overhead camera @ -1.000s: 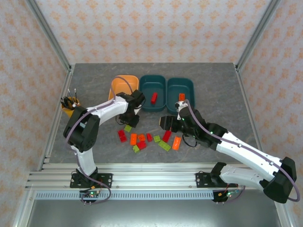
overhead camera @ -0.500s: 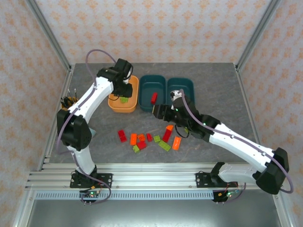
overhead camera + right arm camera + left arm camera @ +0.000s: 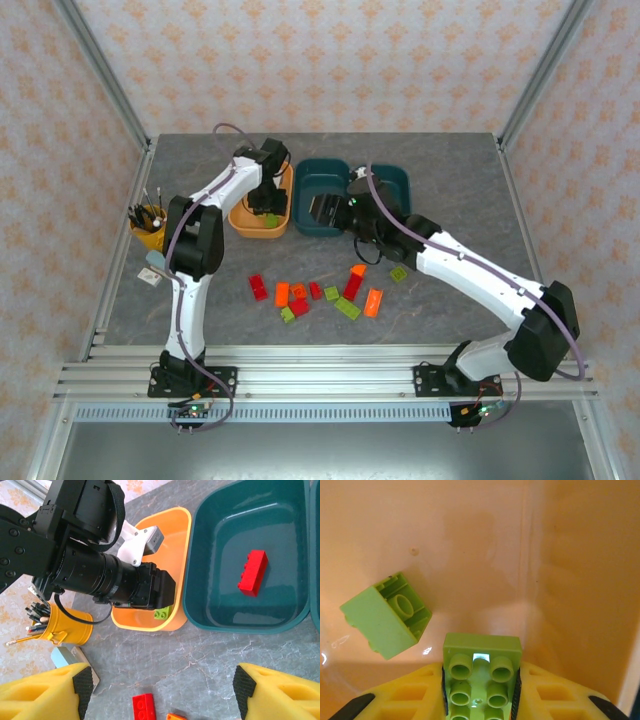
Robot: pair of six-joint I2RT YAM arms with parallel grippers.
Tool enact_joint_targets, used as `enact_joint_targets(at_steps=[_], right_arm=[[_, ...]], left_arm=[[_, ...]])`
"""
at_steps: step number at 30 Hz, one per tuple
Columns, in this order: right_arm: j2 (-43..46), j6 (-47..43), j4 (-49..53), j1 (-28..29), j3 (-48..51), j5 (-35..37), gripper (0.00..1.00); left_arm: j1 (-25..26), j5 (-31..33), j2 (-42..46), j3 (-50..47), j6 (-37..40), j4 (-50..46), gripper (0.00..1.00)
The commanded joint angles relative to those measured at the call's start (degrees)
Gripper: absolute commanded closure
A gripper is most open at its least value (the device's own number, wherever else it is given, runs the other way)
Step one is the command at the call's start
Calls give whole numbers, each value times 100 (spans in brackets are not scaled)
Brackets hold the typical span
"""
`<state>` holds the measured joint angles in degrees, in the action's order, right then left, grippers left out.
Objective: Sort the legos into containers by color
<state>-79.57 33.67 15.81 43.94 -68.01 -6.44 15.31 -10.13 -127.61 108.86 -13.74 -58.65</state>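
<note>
Left end effector (image 3: 480,682) pinching green lego (image 3: 481,655) inside orange tray (image 3: 570,555); right end effector (image 3: 162,690) spread wide.

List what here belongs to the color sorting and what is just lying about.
Belongs: orange tray, left teal tray, right teal tray, red brick inside the left one, held green brick, second green brick lying in the orange tray, scattered bricks.
Lying about: yellow cup of tools, pale blue pad beside it.
</note>
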Motion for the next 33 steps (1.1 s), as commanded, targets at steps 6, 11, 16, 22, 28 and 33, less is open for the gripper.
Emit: enact_joint_targets(at_steps=[6,11,16,22,28,33], right_arm=[[-53,-7,340,-15,-134,21,24],[58,-127,814,-20,-196,323,25],[291,-87,1715,-23,-222,750,26],[416,272,2930,-68,24,831,27],[249,518,3533,-294,824,-167,26],[-172,588,3048,-324,1401,-827,25]], left_arm=[[-41,-173,53,292,-101,-140,46],[-45,-130,380,524,-213,-260,35],[-24,46,1044,594,-438,-302,27],[156,125,2300,-92,-742,-66,23],[1033,-235,3861,-1947,-1199,691,21],[1725,-402,5236,-3746,-2009,1317,19]])
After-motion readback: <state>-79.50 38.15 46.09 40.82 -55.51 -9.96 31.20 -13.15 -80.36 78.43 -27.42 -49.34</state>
